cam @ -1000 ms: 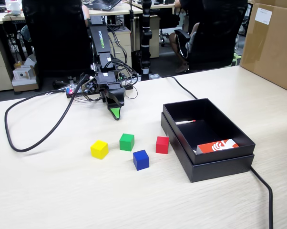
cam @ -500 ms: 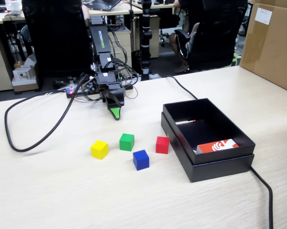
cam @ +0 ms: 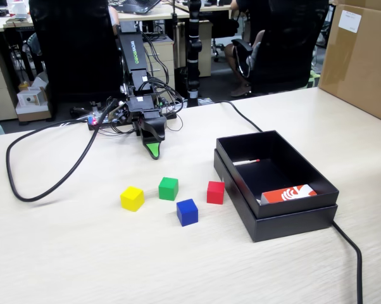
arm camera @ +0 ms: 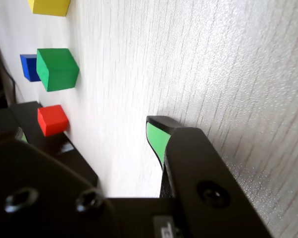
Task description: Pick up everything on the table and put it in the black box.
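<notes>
My gripper (cam: 154,151) hangs low near my base; I can't tell if my jaws are open. Four cubes sit on the table (cam: 83,253), left of the box (cam: 276,183). Green (cam: 168,188) is closest, so I should open wide and drop straight over it.

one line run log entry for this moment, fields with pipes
phase: pre-grasp | gripper: low by its base, holding nothing | yellow cube, green cube, blue cube, red cube: on table | black box: no cubes
</notes>
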